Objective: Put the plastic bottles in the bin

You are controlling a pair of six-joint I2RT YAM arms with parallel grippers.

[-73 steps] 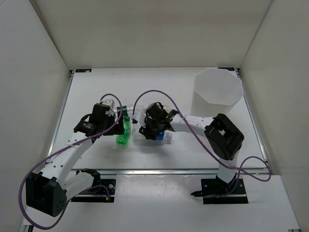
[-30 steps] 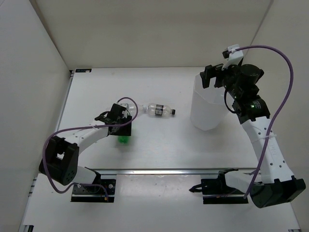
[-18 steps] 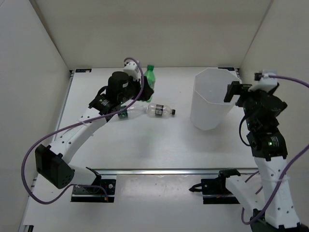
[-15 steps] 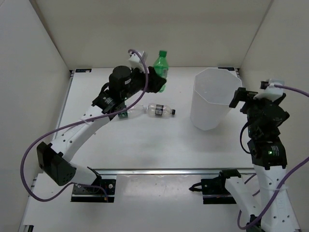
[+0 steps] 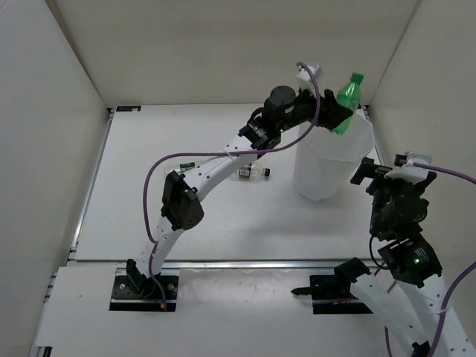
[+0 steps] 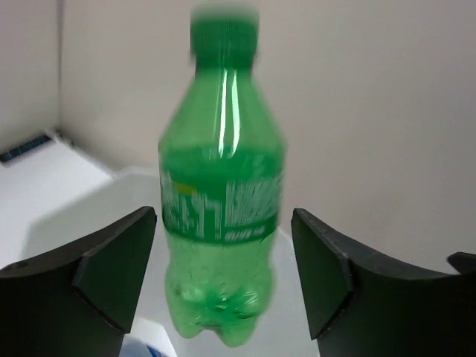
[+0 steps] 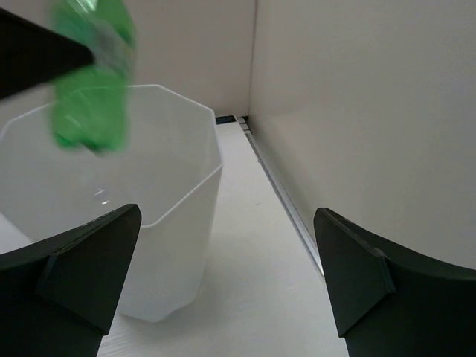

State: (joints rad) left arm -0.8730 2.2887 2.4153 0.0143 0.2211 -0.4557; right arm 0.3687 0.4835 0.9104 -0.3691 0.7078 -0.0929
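An all-green plastic bottle [image 5: 345, 103] hangs upright over the mouth of the white faceted bin [image 5: 327, 167]. My left gripper [image 5: 329, 115] is open around it. In the left wrist view the bottle [image 6: 223, 186] is blurred, with a gap to each finger, above the bin's inside [image 6: 74, 223]. A clear bottle with a black-white label [image 5: 254, 172] lies on the table, partly hidden by the left arm. My right gripper [image 5: 387, 167] stands open and empty just right of the bin. Its wrist view shows the bin's wall [image 7: 171, 245] and the green bottle [image 7: 93, 82].
White walls close in the table on three sides. The right wall [image 7: 357, 111] is close beside the bin and the right arm. A small green-marked object [image 5: 185, 165] shows by the left arm's link. A blue patch [image 6: 145, 349] shows low in the bin.
The left arm swung right from the table's back middle to over the bin, carrying the green bottle. Its jaws have opened off the bottle. The right arm has drawn back slightly.
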